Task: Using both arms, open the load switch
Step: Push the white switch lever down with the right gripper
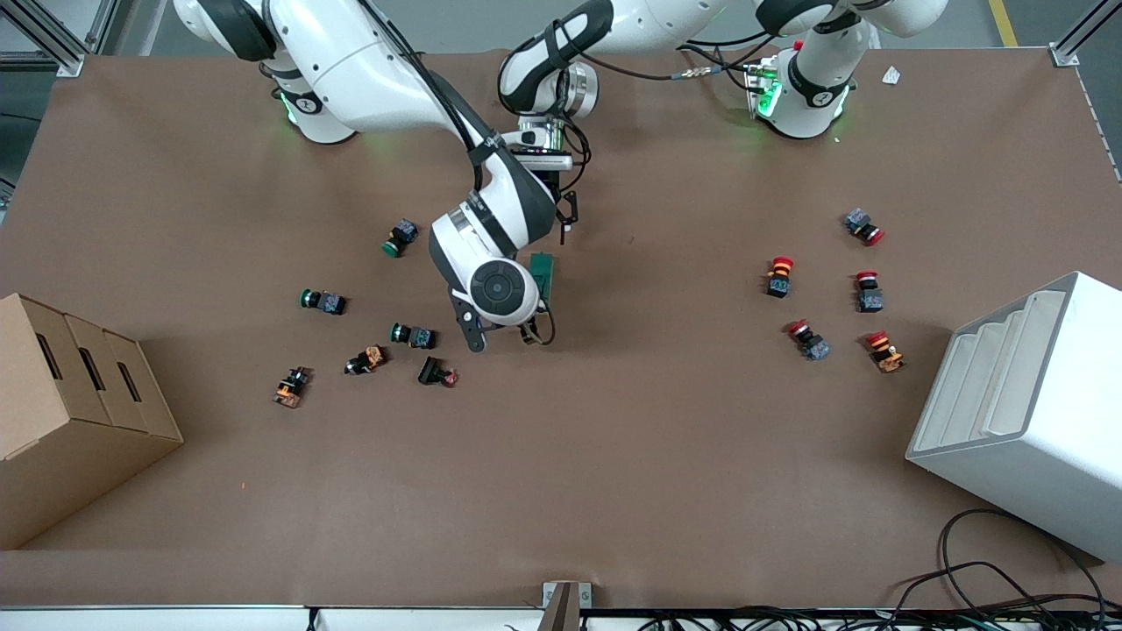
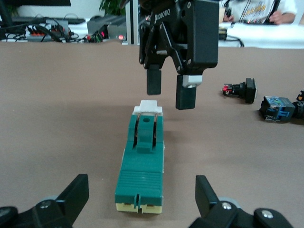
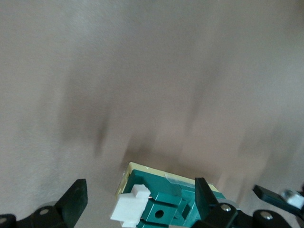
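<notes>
The load switch (image 1: 543, 273) lies near the middle of the table, a dark-green block on a cream base. Its white lever (image 2: 147, 106) sits at the end nearer the front camera. My left gripper (image 2: 140, 183) is open, low over the switch's other end, one finger on each side and neither touching. In the front view, the left gripper (image 1: 568, 219) is just clear of the switch. My right gripper (image 2: 169, 97) hangs open just above the lever end. In its own view, the right gripper (image 3: 140, 190) has the white lever (image 3: 130, 207) between its spread fingers, untouched.
Green-capped push buttons (image 1: 401, 237) and other small parts (image 1: 436, 372) lie toward the right arm's end, close to the switch. Red-capped buttons (image 1: 779, 276) lie toward the left arm's end. A cardboard box (image 1: 70, 412) and a white stepped rack (image 1: 1026, 412) stand at the table's two ends.
</notes>
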Robot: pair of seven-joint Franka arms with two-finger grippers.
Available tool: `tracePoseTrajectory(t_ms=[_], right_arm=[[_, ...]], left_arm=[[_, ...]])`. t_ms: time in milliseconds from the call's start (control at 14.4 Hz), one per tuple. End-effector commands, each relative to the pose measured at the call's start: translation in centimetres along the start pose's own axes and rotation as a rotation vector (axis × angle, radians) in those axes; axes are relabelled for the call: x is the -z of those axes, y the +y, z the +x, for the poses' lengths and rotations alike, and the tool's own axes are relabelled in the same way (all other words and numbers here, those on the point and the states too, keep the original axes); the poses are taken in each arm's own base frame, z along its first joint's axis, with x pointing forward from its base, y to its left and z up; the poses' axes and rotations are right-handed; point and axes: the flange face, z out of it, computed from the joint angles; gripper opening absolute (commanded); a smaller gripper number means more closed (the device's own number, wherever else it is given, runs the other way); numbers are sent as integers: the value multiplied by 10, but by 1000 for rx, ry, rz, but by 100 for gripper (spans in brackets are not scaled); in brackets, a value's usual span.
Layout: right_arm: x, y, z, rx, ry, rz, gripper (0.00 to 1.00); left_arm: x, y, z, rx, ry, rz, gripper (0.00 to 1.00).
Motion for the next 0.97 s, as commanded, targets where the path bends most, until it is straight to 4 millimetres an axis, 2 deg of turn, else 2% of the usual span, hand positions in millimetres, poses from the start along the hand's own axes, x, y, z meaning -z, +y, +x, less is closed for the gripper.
tracePoseTrajectory(t_ms=[0,278,627,905], right_arm=[[-9,-2,-6,-26,-15,-21,100],[-10,6,-12,-8,-3,-83,100],[18,13,-20,17,-1,-151,100],[16,26,-34,42,1,-213,100]], left_arm=[[-5,3,-15,-9,55,-13,99],[-18,2,-16,-43,87,-35,98],[-21,8,-17,-37,92,-38,98],[-22,7,-19,-85,89,-34,98]])
